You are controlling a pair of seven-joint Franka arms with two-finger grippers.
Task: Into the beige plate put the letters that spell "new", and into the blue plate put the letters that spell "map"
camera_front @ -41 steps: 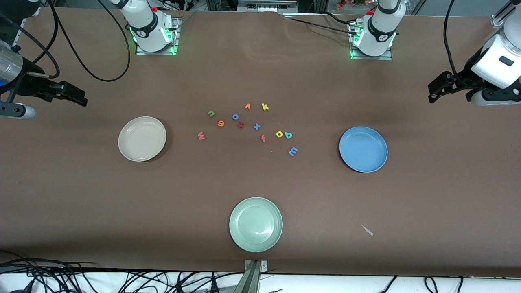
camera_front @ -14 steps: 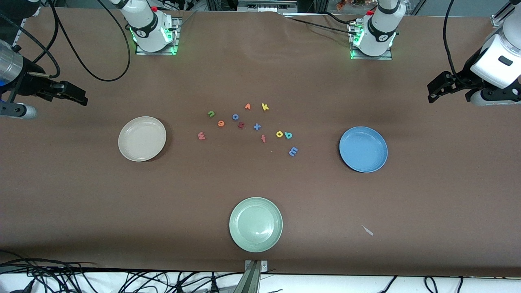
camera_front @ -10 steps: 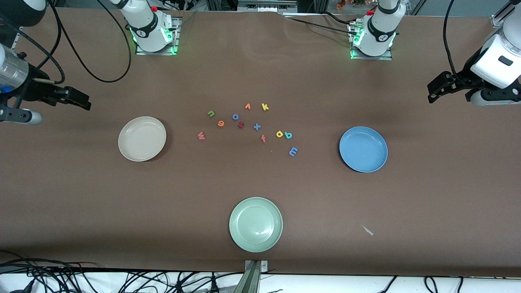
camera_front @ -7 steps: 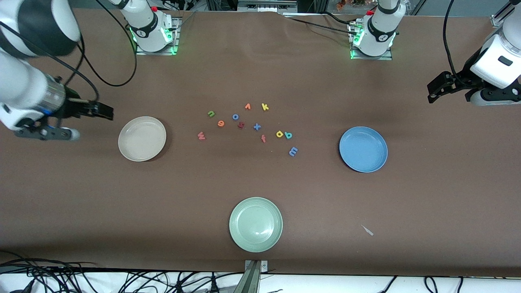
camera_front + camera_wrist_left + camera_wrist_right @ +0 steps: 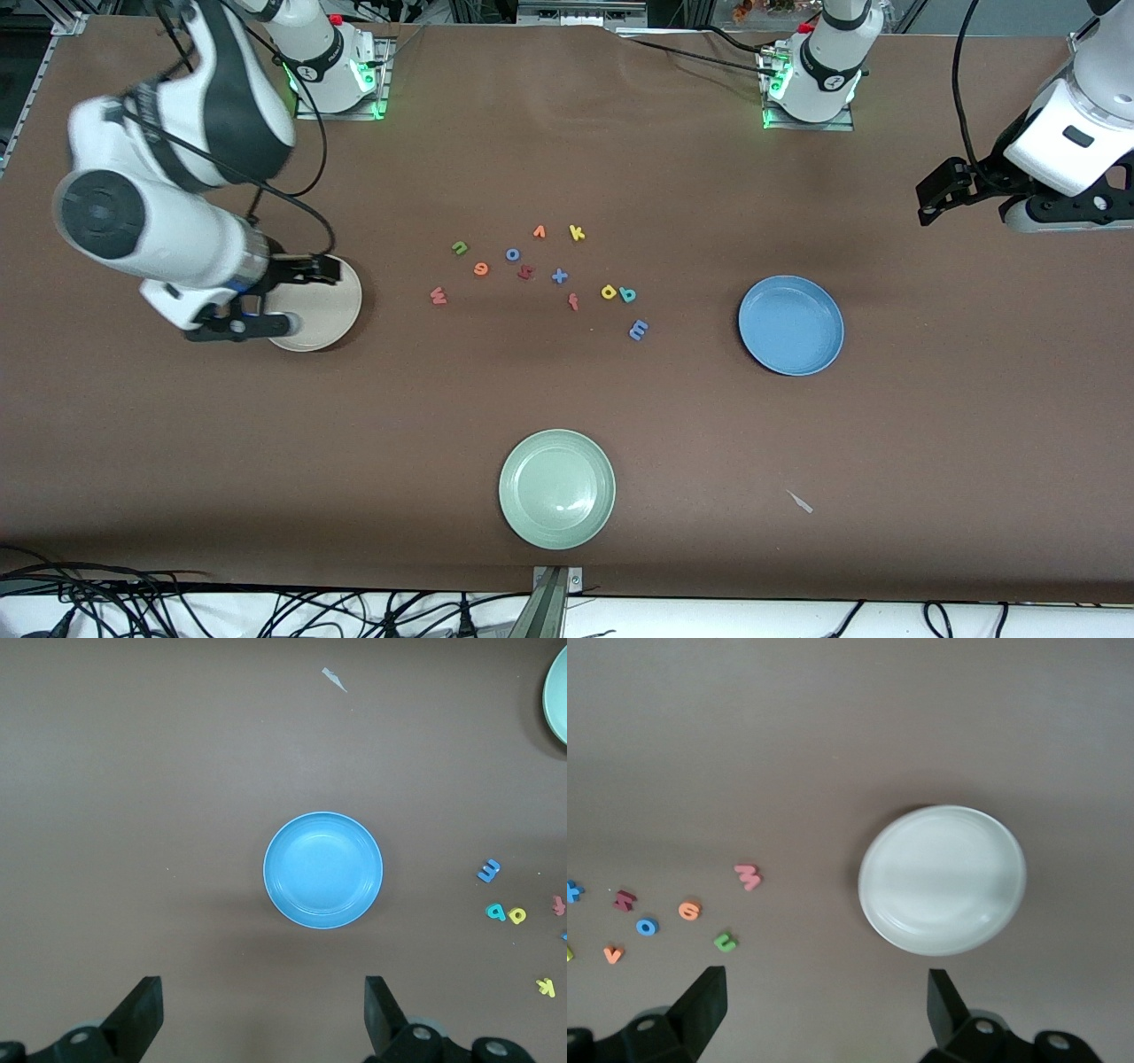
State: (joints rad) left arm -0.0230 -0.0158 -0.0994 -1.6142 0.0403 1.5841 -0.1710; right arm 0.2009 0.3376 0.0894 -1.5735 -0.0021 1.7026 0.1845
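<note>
Green "n" (image 5: 459, 248), orange "e" (image 5: 481, 268) and pink "w" (image 5: 438, 296) lie mid-table, toward the beige plate (image 5: 330, 312). Yellow "a" (image 5: 609, 291), teal "p" (image 5: 627, 294) and blue "m" (image 5: 638, 330) lie toward the blue plate (image 5: 790, 324). My right gripper (image 5: 321, 270) hangs open and empty over the beige plate's rim. Its wrist view shows the beige plate (image 5: 943, 879), "w" (image 5: 748, 876), "e" (image 5: 689, 910) and "n" (image 5: 726, 942). My left gripper (image 5: 930, 199) is open over bare table at the left arm's end. Its wrist view shows the blue plate (image 5: 323, 870), "m" (image 5: 488, 871), "p" (image 5: 496, 912) and "a" (image 5: 517, 916).
A pale green plate (image 5: 556, 488) sits nearest the front camera. Among the letters lie an orange "v" (image 5: 539, 232), yellow "k" (image 5: 577, 233), blue "o" (image 5: 512, 254), blue "x" (image 5: 559, 276), red "f" (image 5: 573, 302) and a dark red letter (image 5: 524, 273). A white scrap (image 5: 800, 501) lies near the front edge.
My right arm has swung in from the table's end until its gripper is over the beige plate. The left gripper has shifted slightly. No letter or plate has moved.
</note>
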